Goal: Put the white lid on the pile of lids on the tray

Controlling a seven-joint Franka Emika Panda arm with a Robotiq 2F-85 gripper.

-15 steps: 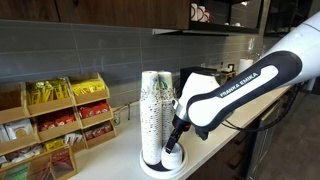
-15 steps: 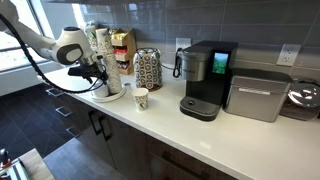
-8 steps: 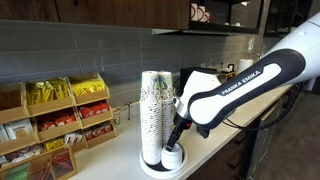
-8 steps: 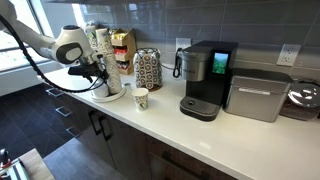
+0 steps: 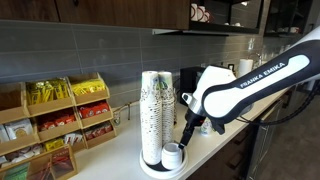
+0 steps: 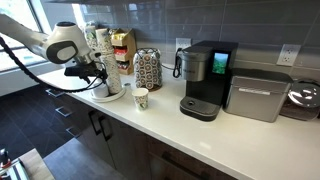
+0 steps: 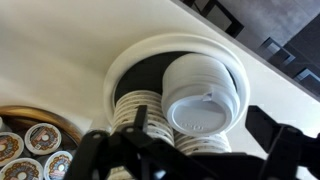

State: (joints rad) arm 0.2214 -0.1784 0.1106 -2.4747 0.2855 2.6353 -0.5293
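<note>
The white lid lies flat on top of the pile of lids in the wrist view. The pile stands on the round light tray, next to the tall stacks of patterned paper cups. In an exterior view the pile of lids sits low on the tray in front of the cup stacks. My gripper hangs just above and beside the pile, open and empty. Its fingers stand apart to one side of the lid. The gripper also shows above the tray.
A wooden rack of yellow and red snack packets stands beside the tray. A small printed paper cup, a patterned canister, a black coffee machine and a silver appliance stand along the counter. Coffee pods lie near the tray.
My gripper has shifted slightly sideways by the pile of lids. The arm has moved only a little. The white lid stays on the pile.
</note>
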